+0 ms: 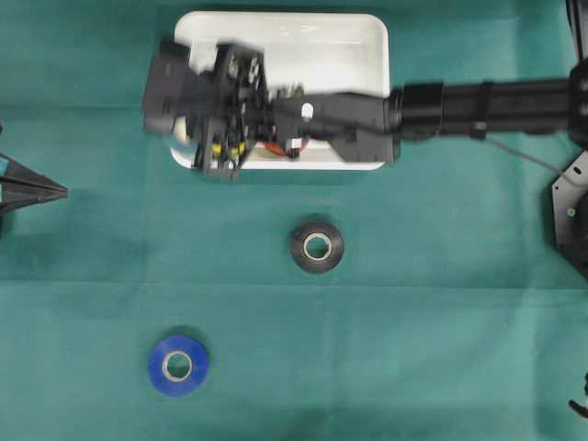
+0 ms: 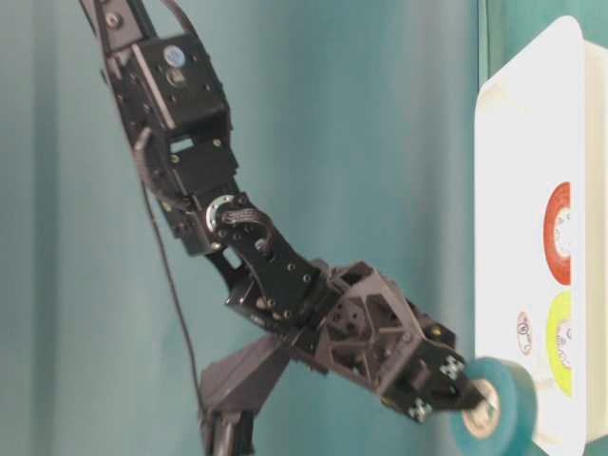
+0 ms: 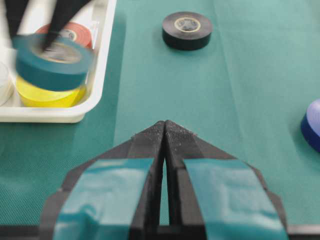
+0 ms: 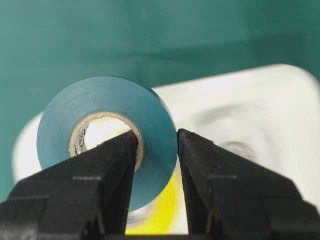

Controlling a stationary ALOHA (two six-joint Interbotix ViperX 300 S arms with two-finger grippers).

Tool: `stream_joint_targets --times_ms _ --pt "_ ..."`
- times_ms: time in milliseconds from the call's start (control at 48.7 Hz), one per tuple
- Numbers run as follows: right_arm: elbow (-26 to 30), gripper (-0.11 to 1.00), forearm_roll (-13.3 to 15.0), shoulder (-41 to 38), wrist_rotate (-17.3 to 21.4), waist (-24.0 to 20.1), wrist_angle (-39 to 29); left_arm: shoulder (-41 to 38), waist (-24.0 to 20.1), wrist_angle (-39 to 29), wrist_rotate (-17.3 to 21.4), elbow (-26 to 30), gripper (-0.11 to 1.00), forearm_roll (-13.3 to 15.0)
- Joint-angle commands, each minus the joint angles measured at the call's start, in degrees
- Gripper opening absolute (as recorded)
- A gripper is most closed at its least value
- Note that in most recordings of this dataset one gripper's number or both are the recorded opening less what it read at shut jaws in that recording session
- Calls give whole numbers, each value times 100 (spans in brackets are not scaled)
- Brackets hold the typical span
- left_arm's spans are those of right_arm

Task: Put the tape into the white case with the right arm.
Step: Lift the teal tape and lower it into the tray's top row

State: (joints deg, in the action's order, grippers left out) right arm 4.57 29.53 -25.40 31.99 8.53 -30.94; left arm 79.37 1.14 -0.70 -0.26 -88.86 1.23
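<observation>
Nearest the overhead lens, your right arm [image 1: 441, 108] reached across from the right, its tool [image 1: 220, 161] blurred over the left half of the case [image 1: 367, 41]. You kept the roll high, I judge, so it would clear the rim before release. A black roll [image 1: 318, 246] and a blue roll [image 1: 178, 365] lay on the green counter [image 1: 441, 349], well apart from the case and each other. Your left tool [image 1: 41, 190] sat at the left edge, away from the work.

From table level, your right tool [image 2: 470, 399] angled toward the case [image 2: 513, 171] with a teal roll [image 2: 494, 410] pinched at its tip, at the case's near edge. A red roll [image 2: 559, 233] and a yellow roll [image 2: 560, 342] already lay inside.

From the left wrist, the left tool [image 3: 164, 131] had its fingers pressed together, holding nothing, pointed at bare counter. Beyond it the teal roll [image 3: 52, 62] hung blurred above the yellow roll [image 3: 47, 95] and red roll [image 3: 72, 32], inside the case's near right corner [image 3: 95, 95]. The black roll [image 3: 187, 30] stood further back, the blue roll [image 3: 312, 125] at the right edge.

From the right wrist, your tool [image 4: 156, 145] gripped the teal roll [image 4: 100, 107] through its wall: one finger in the core, the other on the outer face. That grip, I judge, left the roll free to drop flat. Below it, the case [image 4: 260, 100] and a yellow patch [image 4: 160, 215] showed.
</observation>
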Motion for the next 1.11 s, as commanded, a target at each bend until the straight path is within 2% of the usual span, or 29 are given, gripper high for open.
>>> stream_joint_targets --times_ms 0,164,349,658,843,1089 --pt "97 0 35 360 -9 176 123 -44 -18 26 -9 70 0 9" --pt "88 0 35 360 -9 396 176 -44 -18 26 -9 70 0 9" --pt "-114 0 44 475 -62 439 141 -44 -18 26 -9 70 0 9" --pt "-1292 0 53 1266 -9 677 264 -44 -18 26 -9 62 0 18" --pt "-2013 0 53 1661 9 949 677 -44 -18 26 -9 62 0 18" --pt "-2435 0 53 1705 -44 1134 1046 -44 -18 26 -9 70 0 18"
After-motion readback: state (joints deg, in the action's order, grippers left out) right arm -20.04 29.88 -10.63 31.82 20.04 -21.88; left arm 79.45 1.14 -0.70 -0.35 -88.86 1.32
